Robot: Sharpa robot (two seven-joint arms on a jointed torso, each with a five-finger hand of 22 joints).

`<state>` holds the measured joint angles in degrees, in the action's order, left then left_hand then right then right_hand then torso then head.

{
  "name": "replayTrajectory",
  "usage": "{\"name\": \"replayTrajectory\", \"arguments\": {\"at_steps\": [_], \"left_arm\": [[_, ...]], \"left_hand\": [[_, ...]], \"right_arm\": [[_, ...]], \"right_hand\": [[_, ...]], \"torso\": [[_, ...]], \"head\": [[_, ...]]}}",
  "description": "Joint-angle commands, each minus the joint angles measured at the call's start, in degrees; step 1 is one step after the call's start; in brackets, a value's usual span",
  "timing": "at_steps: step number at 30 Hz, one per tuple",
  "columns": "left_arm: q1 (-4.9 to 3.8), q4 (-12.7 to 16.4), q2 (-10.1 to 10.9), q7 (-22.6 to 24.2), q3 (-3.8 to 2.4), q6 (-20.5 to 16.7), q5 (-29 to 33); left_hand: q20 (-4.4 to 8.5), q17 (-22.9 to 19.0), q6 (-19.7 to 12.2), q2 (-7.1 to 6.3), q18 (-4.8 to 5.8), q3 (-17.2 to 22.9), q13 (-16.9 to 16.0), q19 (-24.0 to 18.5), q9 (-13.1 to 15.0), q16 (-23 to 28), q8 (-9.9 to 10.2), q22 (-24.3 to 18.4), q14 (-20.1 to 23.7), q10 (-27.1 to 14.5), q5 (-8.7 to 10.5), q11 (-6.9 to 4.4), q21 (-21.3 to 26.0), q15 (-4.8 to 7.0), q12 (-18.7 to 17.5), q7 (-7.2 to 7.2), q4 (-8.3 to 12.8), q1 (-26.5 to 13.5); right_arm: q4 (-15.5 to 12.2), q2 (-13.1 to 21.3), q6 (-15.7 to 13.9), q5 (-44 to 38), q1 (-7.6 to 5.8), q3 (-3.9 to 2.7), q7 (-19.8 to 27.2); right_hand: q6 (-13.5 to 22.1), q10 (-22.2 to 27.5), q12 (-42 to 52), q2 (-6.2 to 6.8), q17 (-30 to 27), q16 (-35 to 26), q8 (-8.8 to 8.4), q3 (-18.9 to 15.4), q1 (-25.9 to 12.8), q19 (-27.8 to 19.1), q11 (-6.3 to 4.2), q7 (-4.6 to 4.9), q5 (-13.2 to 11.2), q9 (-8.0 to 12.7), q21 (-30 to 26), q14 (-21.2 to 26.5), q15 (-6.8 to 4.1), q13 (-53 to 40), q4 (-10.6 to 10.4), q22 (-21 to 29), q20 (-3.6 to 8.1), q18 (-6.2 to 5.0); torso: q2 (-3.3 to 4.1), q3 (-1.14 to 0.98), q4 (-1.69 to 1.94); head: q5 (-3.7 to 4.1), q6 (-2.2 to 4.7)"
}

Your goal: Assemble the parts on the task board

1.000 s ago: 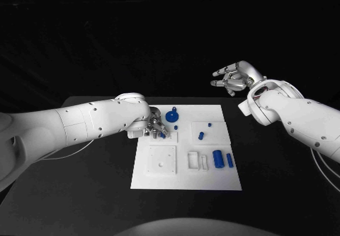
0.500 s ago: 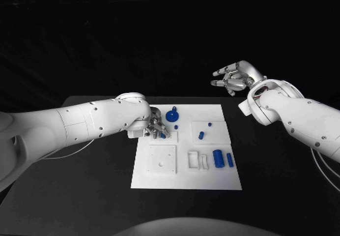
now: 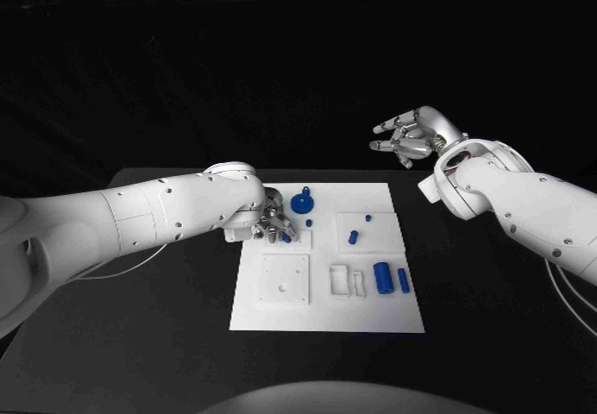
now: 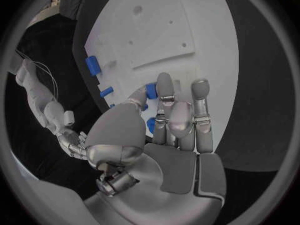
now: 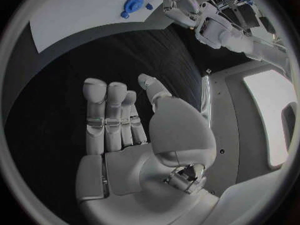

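Where the head view looks down on the black desk, the task board lies at centre with blue parts on it; the left hand rests at its upper left edge, the right hand hangs at upper right, fingers apart, holding nothing. In the left wrist view, the left hand's fingers curl over a small blue part on the board; whether they grip it cannot be told. In the right wrist view, the right hand's fingers are spread and bare.

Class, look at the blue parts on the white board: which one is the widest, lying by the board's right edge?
The thick blue cylinder lying near the task board's right edge. A slimmer blue bar lies beside it; the other parts are a round blue piece and smaller pegs.
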<state>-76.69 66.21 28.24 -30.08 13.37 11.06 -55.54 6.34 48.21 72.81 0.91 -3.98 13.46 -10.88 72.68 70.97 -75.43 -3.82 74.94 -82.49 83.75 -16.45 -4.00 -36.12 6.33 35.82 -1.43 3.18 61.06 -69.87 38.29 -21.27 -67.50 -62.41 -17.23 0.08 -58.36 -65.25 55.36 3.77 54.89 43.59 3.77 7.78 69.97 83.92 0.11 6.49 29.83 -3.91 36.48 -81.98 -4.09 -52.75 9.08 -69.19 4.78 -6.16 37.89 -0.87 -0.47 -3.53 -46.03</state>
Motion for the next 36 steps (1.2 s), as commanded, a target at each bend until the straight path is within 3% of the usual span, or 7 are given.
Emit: {"name": "replayTrajectory", "arguments": {"at_steps": [1, 13, 36], "left_arm": [[0.63, -0.44, -0.40, -0.48, 0.25, 0.71, -0.50], [1.31, -0.97, -1.20, -1.54, 0.28, 1.94, -1.40], [1.63, -0.83, -1.41, -2.36, 0.29, 4.37, -1.54]], "left_hand": [[0.12, -0.09, -0.10, 4.52, 0.75, 2.91, -0.01, 0.25, 0.07, -0.07, -0.25, 0.99, 0.31, 2.89, -0.31, -0.27, 0.23, -0.03, 0.01, -0.40, 3.20, 4.55], [0.15, -0.09, -0.17, 4.63, 0.75, 2.94, -0.01, 0.30, 0.17, -0.08, -0.25, 0.99, 0.29, 2.90, -0.19, -0.29, 0.20, -0.01, 0.02, -0.40, 3.29, 4.60], [0.18, 0.04, -0.12, 4.61, 0.82, 3.01, 0.02, 0.20, 0.19, -0.12, -0.23, 0.99, 0.36, 2.89, -0.33, -0.28, 0.27, -0.02, -0.03, -0.39, 3.89, 4.66]], "right_arm": [[-0.04, -0.02, 0.60, -0.52, 0.02, -0.03, 0.16], [-0.23, 0.00, 0.67, -0.61, 0.03, -0.03, 0.13], [-0.35, 0.06, 0.60, -0.64, 0.03, -0.03, 0.14]], "right_hand": [[-0.33, -0.07, 0.22, -0.06, 0.00, -0.32, -0.20, 0.21, -0.57, 2.89, -0.12, -0.02, 0.20, 0.08, 0.23, -0.47, -0.02, -0.07, -0.06, 0.07, 0.38, -1.15], [-0.33, -0.07, 0.22, -0.06, 0.00, -0.32, -0.20, 0.21, -0.57, 2.89, -0.12, -0.02, 0.20, 0.08, 0.23, -0.47, -0.02, -0.07, -0.06, 0.07, 0.38, -1.15], [-0.29, -0.06, 0.11, -0.04, 0.02, -0.38, -0.20, 0.18, -0.67, 2.89, -0.11, -0.02, 0.20, 0.08, 0.29, -0.51, -0.02, -0.02, -0.04, 0.19, 0.39, -1.15]], "torso": [[0.00, -0.01, 0.00], [-0.02, -0.02, -0.01], [-0.02, -0.03, 0.01]], "head": [[0.02, -0.08], [0.04, -0.32], [0.07, -0.50]]}}
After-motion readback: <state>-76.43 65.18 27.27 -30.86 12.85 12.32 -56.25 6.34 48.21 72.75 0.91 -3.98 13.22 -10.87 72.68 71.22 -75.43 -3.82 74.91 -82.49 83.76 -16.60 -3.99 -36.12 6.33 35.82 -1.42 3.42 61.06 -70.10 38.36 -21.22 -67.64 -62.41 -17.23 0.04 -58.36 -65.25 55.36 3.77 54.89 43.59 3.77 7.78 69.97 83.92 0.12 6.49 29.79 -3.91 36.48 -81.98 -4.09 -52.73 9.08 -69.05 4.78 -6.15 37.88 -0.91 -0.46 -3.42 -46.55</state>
